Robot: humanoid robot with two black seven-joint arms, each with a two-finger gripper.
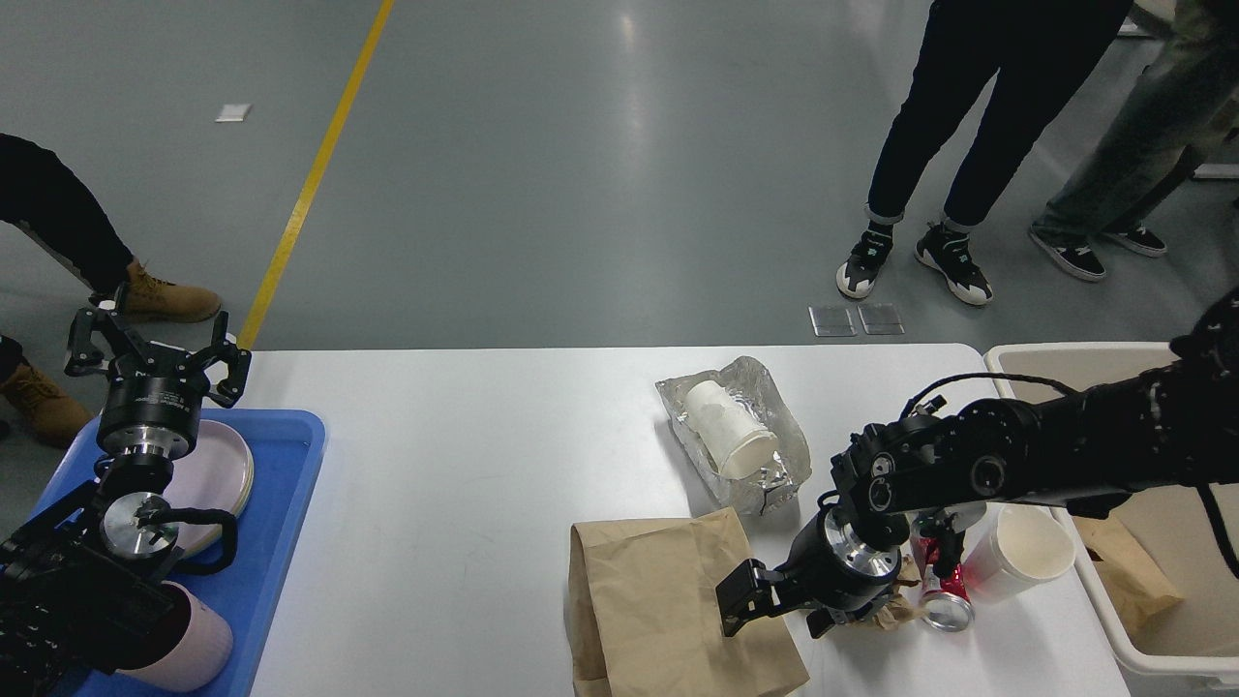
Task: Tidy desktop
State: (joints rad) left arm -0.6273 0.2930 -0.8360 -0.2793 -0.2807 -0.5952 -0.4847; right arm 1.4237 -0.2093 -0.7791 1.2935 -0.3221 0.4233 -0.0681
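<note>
The desktop [465, 503] is a wide white tabletop. Litter lies on its right half: a flat brown paper bag [658, 610], a crumpled brown paper wad [889, 610], a crushed red can [944, 592], a tipped white paper cup [1028, 547], and a clear plastic wrapper [774, 411] holding another white cup [731, 440]. My right gripper [779, 608] hangs open low over the bag's right edge, just left of the wad, with nothing visibly held. At the far left my left gripper [155, 353] stands open above the far end of the blue tray [290, 503].
The blue tray holds a pink plate [221, 474] and a pink cup [189, 653]. A cream bin [1099, 605] with brown paper [1133, 581] inside stands off the table's right end. People stand on the floor beyond the table.
</note>
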